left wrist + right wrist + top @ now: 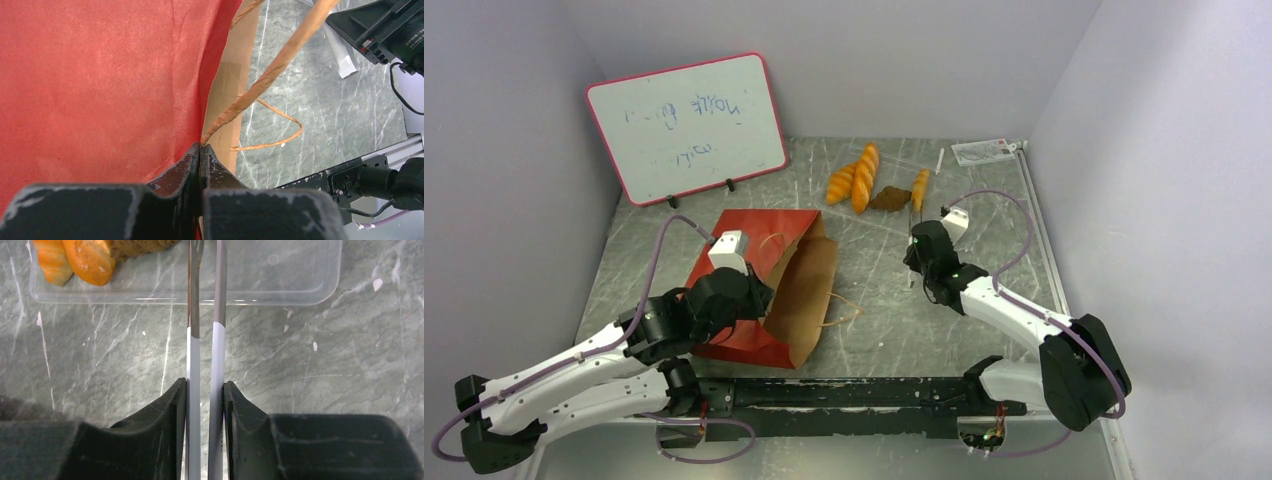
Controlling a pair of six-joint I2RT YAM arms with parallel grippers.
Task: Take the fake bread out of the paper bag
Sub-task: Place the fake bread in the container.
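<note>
The left hand (201, 150) is clamped shut on the rim of the paper bag (796, 285), beside a handle. The right hand (205, 387) squeezes the tweezers (218, 340) near the fake bread (864, 180), which lies in a clear tray (280, 270) well apart from the bag. The thin paper could tear or slip free, and the smooth tweezers might twist in the grip

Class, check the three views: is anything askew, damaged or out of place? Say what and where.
The paper bag lies tipped on its side, left of centre, its rim pinched in the left tool. Nothing else stands out.
</note>
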